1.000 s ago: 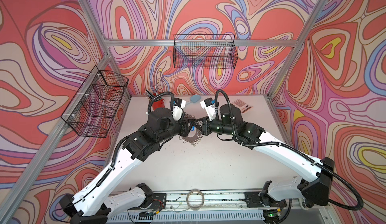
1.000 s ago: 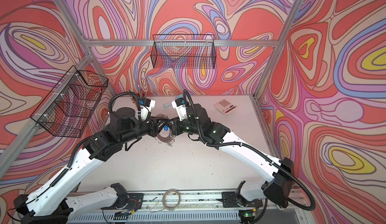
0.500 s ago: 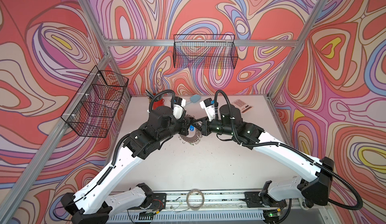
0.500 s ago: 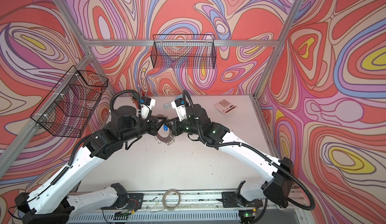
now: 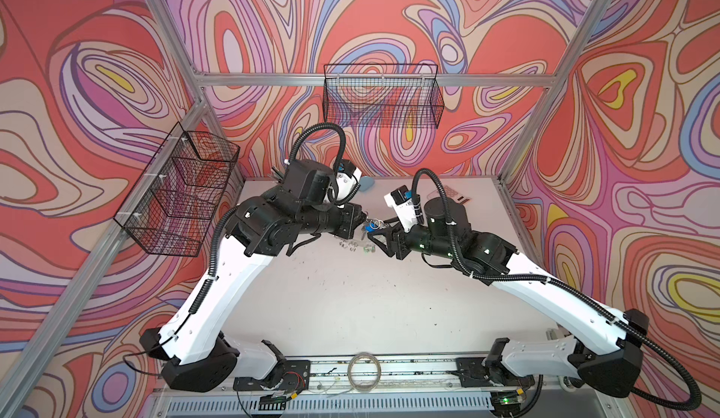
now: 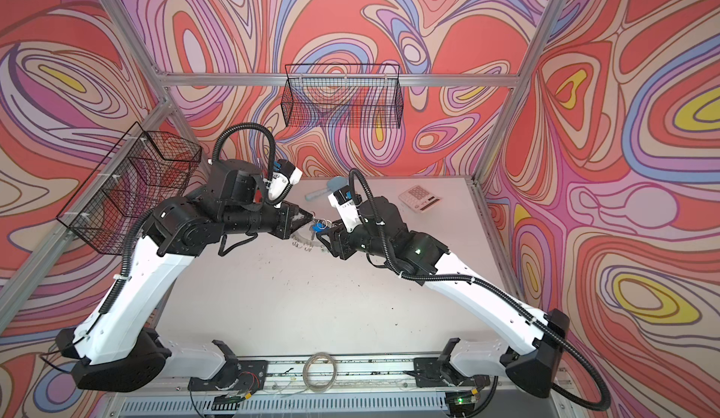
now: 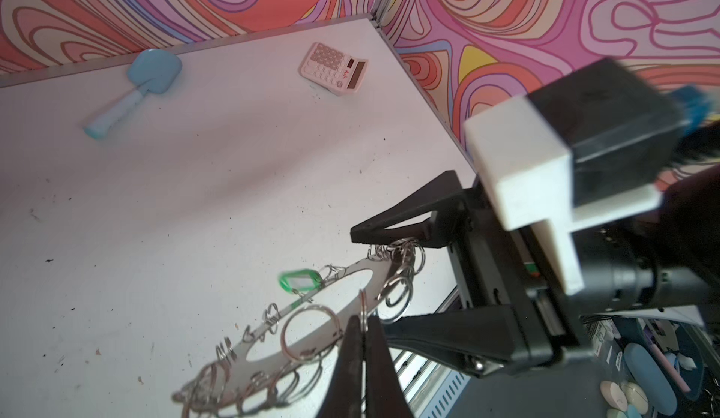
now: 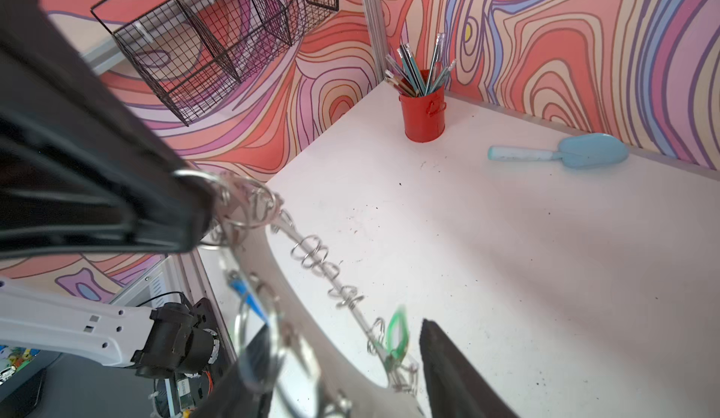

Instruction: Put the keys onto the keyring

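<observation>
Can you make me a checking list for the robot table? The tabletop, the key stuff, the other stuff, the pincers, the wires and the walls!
Surface: white table, speckled with small dark marks.
Job's things: keyring up off the table, tilted; green tag at its rim; blue tag blurred, so hooked on or not cannot be told.
Clutter: blue scoop, calculator, red pot of pencils, thin hoop on the front rail.
Pincers: left pincer shut on one small ring of the keyring; right pincer open, one finger either side of the keyring.
Cables: black hose loops over each wrist; thin wires by the front rail.
Surroundings: swirly walls; back basket, side basket.
</observation>
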Robot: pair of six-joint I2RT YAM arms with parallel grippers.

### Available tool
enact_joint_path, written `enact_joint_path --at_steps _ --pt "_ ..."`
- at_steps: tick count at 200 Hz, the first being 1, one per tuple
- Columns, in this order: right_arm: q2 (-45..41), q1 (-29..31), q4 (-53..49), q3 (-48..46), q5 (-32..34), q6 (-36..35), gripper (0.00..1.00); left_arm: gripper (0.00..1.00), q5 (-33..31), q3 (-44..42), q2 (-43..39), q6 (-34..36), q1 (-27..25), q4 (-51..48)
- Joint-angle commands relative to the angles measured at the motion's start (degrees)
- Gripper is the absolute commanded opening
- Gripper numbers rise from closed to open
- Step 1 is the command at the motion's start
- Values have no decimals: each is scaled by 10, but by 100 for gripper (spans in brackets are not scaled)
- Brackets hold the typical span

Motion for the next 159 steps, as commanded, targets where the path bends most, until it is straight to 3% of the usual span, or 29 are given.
enact_joint_path --at_steps 1,71,108,137,159 --pt "-27 0 -23 19 -38 -42 67 0 -4 48 23 11 -2 -74" --pt "25 0 -44 60 8 -77 72 0 -20 173 124 0 -12 -199" --pt "45 0 -10 46 32 -88 72 0 3 185 138 -13 -12 -198" --pt "63 0 6 44 37 -101 70 0 25 206 158 -11 -12 -221" --pt "74 0 2 45 43 -109 61 0 25 226 172 -11 -12 -247"
